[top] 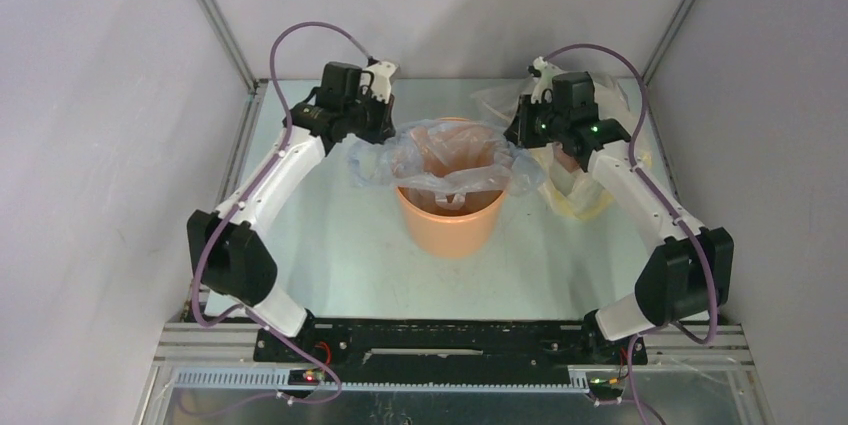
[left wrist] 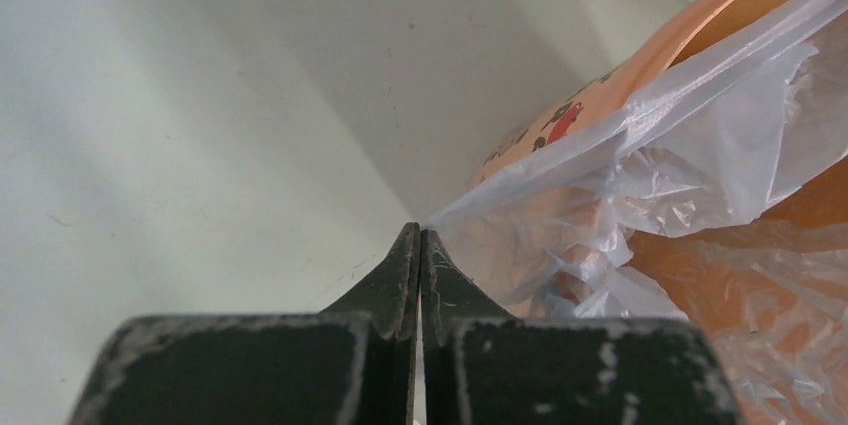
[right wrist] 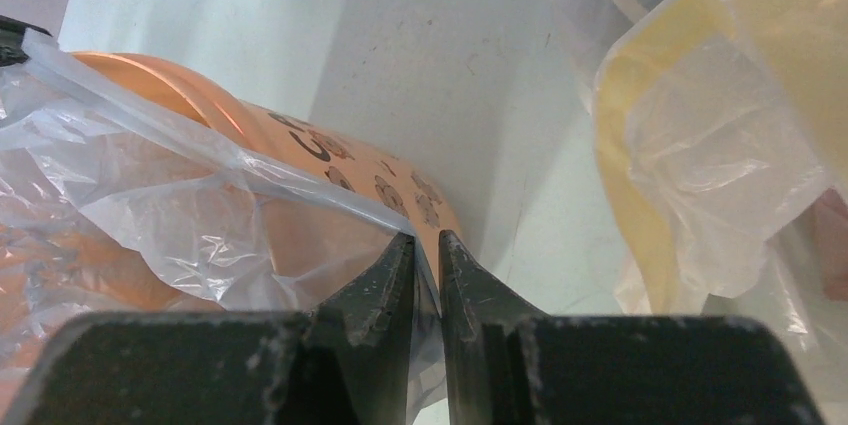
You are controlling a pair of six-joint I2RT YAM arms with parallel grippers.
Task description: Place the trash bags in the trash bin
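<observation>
The bag point(top: 452, 157) drapes over the rim of the bin point(top: 450, 230), mid-tabletop point(top: 330, 245). My left pincer point(left wrist: 420, 235) is clamped tight on its left edge. My right pincer point(right wrist: 425, 240) stands narrow, with film caught between the fingers (yellow bundle point(right wrist: 720, 115) just beside).

This looks like a robotics lab test cell. Plain white panels point(top: 100, 145) on aluminium frame struts point(top: 215, 17) box in a pale table point(top: 330, 245). The left arm point(top: 275, 180) and right arm point(top: 640, 195) are bolted to a black base rail point(top: 450, 340), trailing purple cables point(top: 273, 53). What seems to be a slotted cable duct point(top: 240, 378) runs along the near edge.
</observation>
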